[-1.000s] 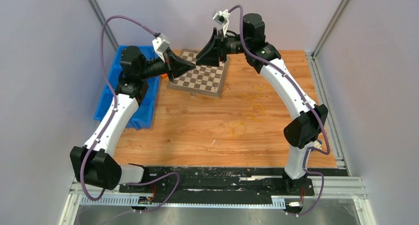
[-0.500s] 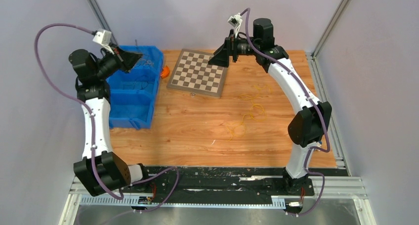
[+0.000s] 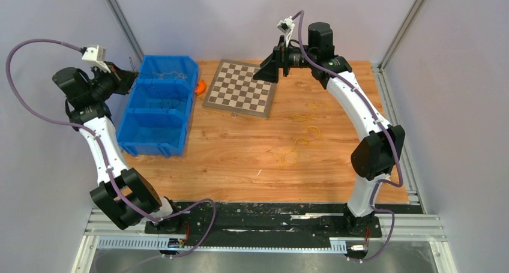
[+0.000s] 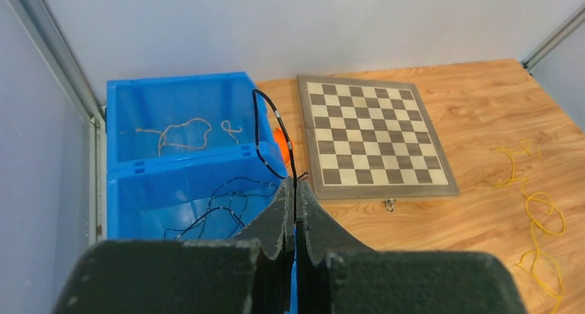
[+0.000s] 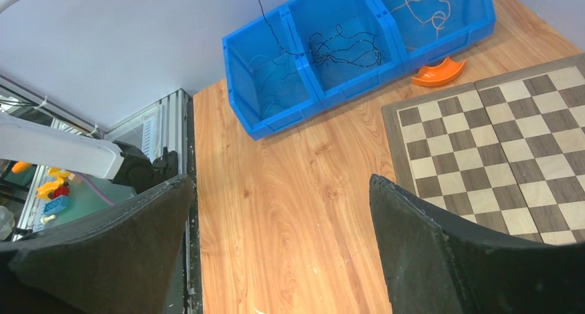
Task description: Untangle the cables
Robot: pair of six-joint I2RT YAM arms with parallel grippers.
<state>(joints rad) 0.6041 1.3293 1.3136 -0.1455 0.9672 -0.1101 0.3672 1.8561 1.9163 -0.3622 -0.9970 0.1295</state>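
My left gripper is at the far left, beside the blue bin's left edge. In the left wrist view it is shut on a thin black cable that loops up over the bin. In the right wrist view this cable hangs above the bin. More black cables lie in the middle compartment and a tan cable in the far one. Loose yellow cables lie on the table at the right. My right gripper is open and empty above the chessboard's far edge.
A chessboard lies at the back middle of the wooden table. A small orange piece sits between it and the bin. Grey walls and metal frame posts close in the left, back and right sides.
My left arm has swung left from the chessboard to the bin's left side, carrying the black cable. My right gripper drew back from the left one, then held still.
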